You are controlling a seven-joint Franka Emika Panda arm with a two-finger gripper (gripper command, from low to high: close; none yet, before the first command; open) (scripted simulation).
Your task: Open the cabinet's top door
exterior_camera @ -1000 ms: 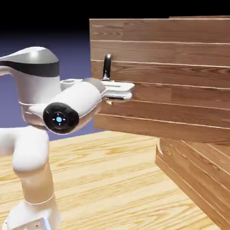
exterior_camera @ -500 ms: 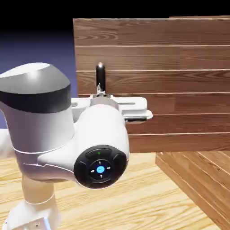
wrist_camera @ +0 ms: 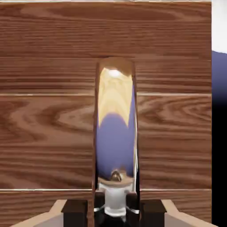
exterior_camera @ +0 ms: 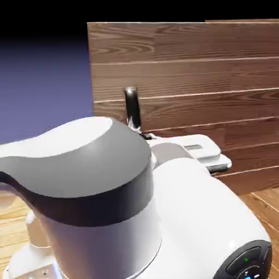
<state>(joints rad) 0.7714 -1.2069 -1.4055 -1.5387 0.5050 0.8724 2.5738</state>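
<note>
Right up against the camera in the exterior view, the arm (exterior_camera: 109,201) fills the lower frame, its white hand reaching level to the top door (exterior_camera: 185,98) of the cabinet (exterior_camera: 240,38). The tool (wrist_camera: 114,213) is clamped tight on the curved dark handle (wrist_camera: 115,133) (seen dead centre in the hand view). Compared with a second ago, the door has swung further out and the arm's bulk has come much nearer the lens. Open backdrop lies beyond the door's free edge; the bench (exterior_camera: 13,218) peeks out low left.

Top door (wrist_camera: 53,133) planks directly behind handle (wrist_camera: 115,133)
</note>
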